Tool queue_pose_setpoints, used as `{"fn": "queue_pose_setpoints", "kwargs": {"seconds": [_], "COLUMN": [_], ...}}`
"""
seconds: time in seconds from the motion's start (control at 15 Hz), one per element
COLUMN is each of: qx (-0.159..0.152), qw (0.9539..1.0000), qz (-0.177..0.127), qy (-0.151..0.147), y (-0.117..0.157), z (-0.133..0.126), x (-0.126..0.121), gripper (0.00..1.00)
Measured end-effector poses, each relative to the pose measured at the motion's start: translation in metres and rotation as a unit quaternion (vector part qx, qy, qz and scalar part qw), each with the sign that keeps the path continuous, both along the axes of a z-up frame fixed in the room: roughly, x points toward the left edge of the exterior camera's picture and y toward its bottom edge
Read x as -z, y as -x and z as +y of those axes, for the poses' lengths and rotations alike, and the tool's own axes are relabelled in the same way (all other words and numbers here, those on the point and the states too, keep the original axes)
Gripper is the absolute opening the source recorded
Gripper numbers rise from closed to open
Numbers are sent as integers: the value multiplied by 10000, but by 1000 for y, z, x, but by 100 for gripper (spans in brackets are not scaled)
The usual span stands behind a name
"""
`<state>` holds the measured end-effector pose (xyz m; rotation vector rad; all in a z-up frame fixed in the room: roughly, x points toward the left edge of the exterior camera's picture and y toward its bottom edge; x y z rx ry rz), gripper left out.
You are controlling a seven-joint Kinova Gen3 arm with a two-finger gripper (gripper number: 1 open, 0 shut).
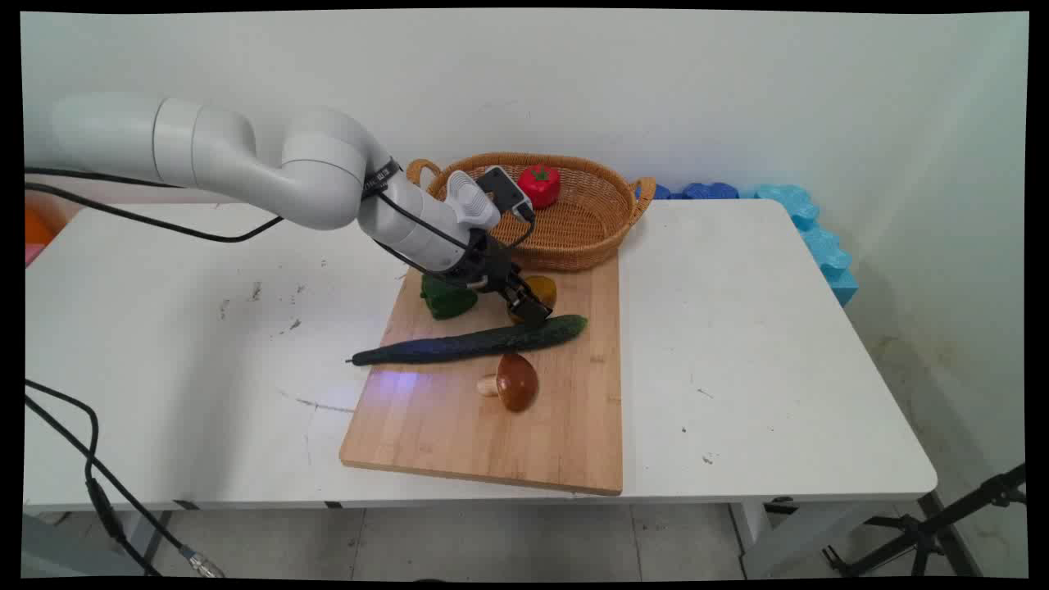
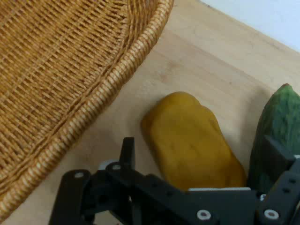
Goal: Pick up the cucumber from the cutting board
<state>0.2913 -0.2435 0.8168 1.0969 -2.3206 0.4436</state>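
Note:
My gripper is low over the far part of a wooden cutting board, right at a yellow pepper. In the hand view the gripper is open, and the yellow pepper lies between its two fingers, with a small gap on the left side. One finger stands against the tip of a long dark green cucumber. The cucumber lies across the board just in front of the gripper.
A green pepper sits on the board beside the wrist, and a brown mushroom lies nearer the front. A wicker basket holding a red tomato stands behind the board. Blue foam blocks line the far right edge.

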Motion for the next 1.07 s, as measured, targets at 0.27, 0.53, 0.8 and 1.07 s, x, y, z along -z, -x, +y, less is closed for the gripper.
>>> {"fn": "queue_pose_setpoints", "kwargs": {"seconds": [0.27,0.53,0.8,1.07], "qx": [64,127,250,488], "qw": [10000,9999,9996,9987], "qz": [39,80,74,26], "qy": [9,66,125,154], "y": [0,-3,-10,-20], "z": [2,4,8,17], "x": [-1,-11,-28,-46], "gripper": [100,100,100,100]}}
